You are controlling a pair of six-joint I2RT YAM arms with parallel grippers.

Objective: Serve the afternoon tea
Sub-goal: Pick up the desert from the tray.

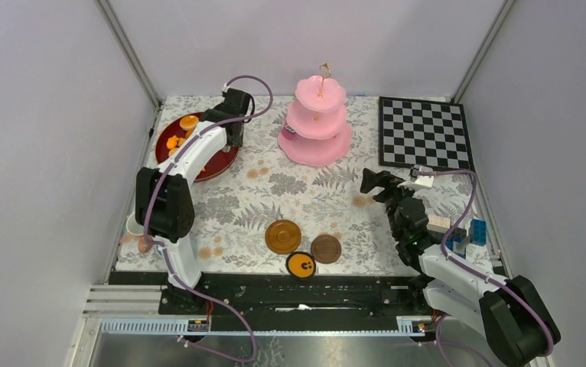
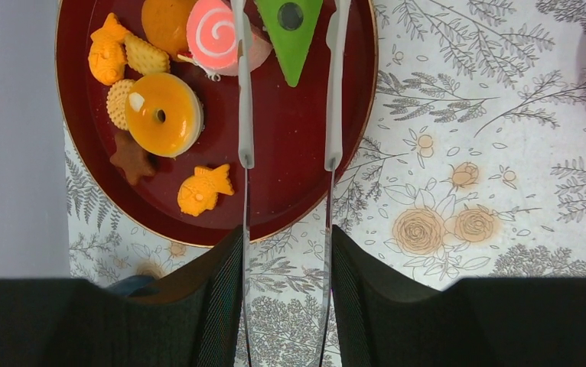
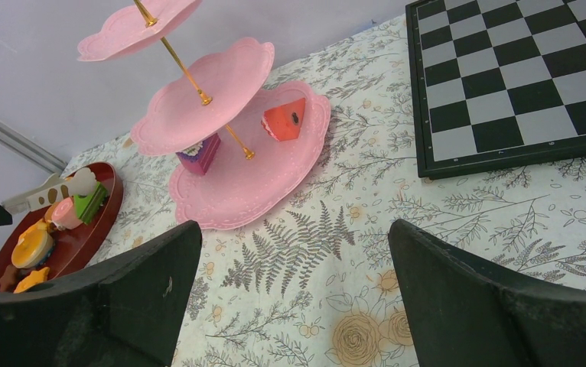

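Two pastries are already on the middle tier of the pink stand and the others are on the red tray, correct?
Not quite. The purple cake and the red wedge sit on the bottom tier of the pink stand, not the middle one, as the right wrist view shows. The others are on the red tray.

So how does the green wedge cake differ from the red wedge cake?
The green wedge cake lies on the dark red tray, crowded by other pastries; the red wedge cake lies on the pink stand's bottom tier, apart from the purple cake there. One is green, the other red. Both are triangular with one dark dot.
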